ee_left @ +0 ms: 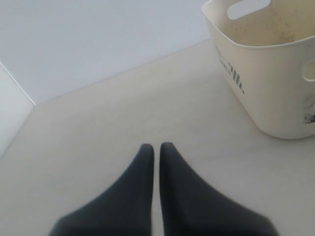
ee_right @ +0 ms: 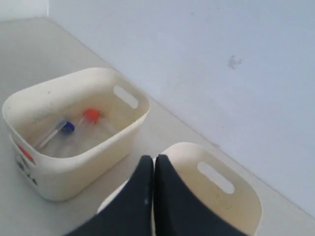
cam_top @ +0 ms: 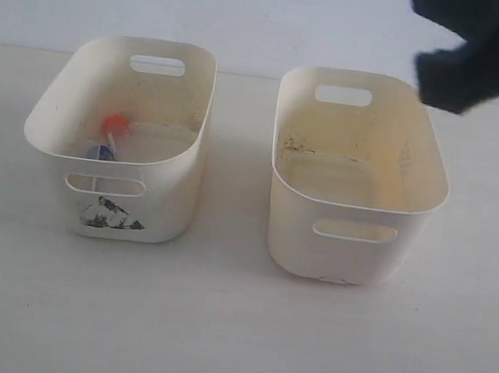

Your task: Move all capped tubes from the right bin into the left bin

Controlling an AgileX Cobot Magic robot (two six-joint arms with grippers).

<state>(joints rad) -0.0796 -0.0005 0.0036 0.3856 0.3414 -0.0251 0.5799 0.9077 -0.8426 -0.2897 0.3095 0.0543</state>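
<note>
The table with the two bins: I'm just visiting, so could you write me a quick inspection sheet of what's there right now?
Surface: pale flat table; both bins stand on it.
Job's things: left bin, with a black mark on its front, holds an orange-capped tube and a blue-capped tube; a third tube shows red through the front handle slot. Right bin shows no tubes, only dark specks inside.
Clutter: nothing seen.
Grippers: left gripper shut, holding nothing, over the table beside the left bin. Right gripper shut, holding nothing, raised near the right bin.
Cables: nothing seen.
Surroundings: plain pale wall behind the table.
</note>
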